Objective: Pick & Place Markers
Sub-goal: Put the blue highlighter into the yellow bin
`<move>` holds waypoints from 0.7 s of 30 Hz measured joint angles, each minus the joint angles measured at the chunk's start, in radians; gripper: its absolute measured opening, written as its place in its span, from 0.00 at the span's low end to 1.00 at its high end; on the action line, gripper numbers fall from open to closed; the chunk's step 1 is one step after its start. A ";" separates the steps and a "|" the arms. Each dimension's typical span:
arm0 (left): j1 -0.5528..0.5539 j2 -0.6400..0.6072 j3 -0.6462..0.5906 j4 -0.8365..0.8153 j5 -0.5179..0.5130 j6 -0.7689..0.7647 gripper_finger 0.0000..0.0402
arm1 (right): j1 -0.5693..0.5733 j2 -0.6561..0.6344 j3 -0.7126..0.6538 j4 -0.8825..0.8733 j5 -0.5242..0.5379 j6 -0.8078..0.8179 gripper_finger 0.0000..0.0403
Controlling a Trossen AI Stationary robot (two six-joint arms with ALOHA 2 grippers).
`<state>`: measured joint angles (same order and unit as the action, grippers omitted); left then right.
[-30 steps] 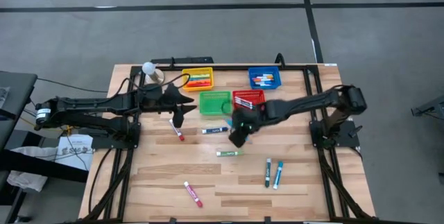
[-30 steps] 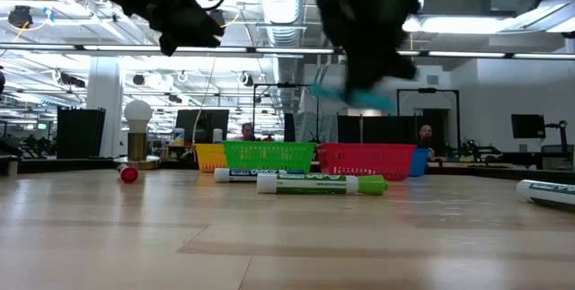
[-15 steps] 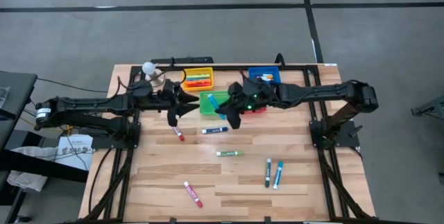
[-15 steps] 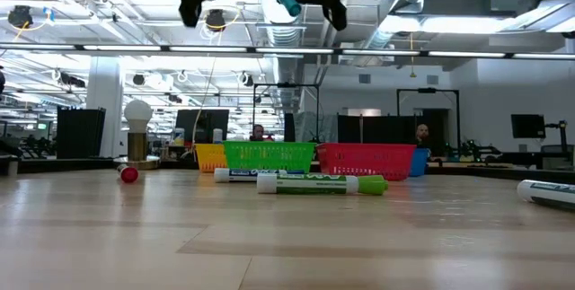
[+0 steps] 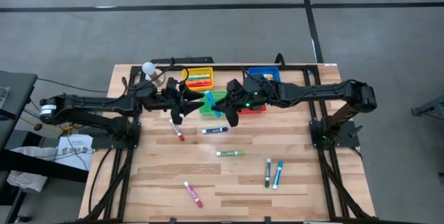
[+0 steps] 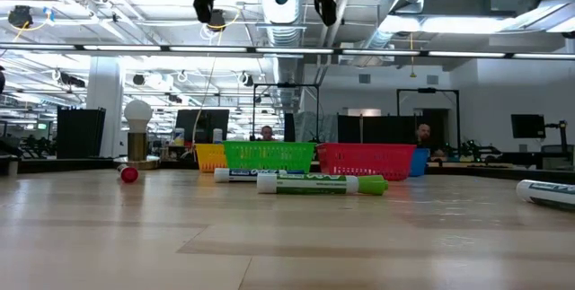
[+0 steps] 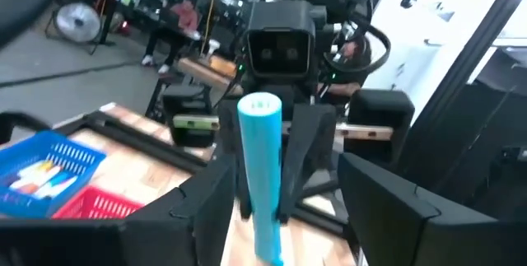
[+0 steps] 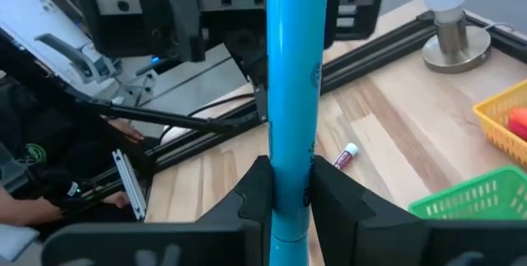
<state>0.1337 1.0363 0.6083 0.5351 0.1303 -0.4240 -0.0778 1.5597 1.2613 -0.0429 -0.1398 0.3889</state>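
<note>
My two arms meet above the middle of the bench (image 5: 159, 182), right fingers (image 5: 223, 107) holding a marker (image 5: 209, 103) upright between them, left fingers (image 5: 186, 107) spread just left of it. Four baskets (image 5: 198, 78) sit at the far side under and behind us. Loose markers (image 5: 229, 153) lie nearer, scattered left to right. A lamp (image 5: 148, 68) stands far left.

1. Four mesh baskets near the far edge of a wooden table (image 5: 159, 175): yellow basket (image 5: 198, 79), blue basket (image 5: 264, 78), green basket (image 5: 215, 103), red basket (image 5: 249, 100).
2. White bulb on a base (image 5: 148, 69), standing at the far left corner.
3. Black frame rail (image 5: 229, 66) along the far edge.
4. Two people (image 6: 266, 134) seated in the room behind.
</note>
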 joint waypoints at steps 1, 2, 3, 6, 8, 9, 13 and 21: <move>0.000 0.011 0.000 0.022 0.000 0.000 0.53 | -0.002 0.000 0.000 0.002 0.000 0.000 0.12; 0.000 0.022 0.000 0.038 0.000 0.000 0.53 | -0.003 0.000 0.000 0.000 0.000 0.001 0.12; 0.000 0.035 0.000 0.066 0.000 0.000 0.53 | -0.004 0.000 0.000 -0.001 0.000 0.001 0.12; 0.000 0.060 0.000 0.090 -0.001 -0.004 0.53 | -0.010 0.000 0.000 0.008 0.000 0.003 0.12; -0.005 0.074 0.000 0.118 -0.003 -0.006 0.53 | -0.012 0.000 0.000 0.006 0.000 0.003 0.12; -0.006 0.078 0.000 0.127 -0.004 -0.009 0.53 | -0.016 0.000 0.000 0.007 -0.001 0.003 0.12; -0.006 0.102 0.015 0.141 -0.007 -0.011 0.53 | -0.019 0.000 0.000 0.007 -0.012 0.002 0.12; -0.003 0.147 0.059 0.150 -0.005 -0.004 0.53 | -0.023 0.000 0.001 0.017 -0.019 -0.005 0.12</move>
<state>0.1304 1.1832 0.6674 0.6849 0.1256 -0.4278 -0.1005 1.5593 1.2621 -0.0257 -0.1585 0.3843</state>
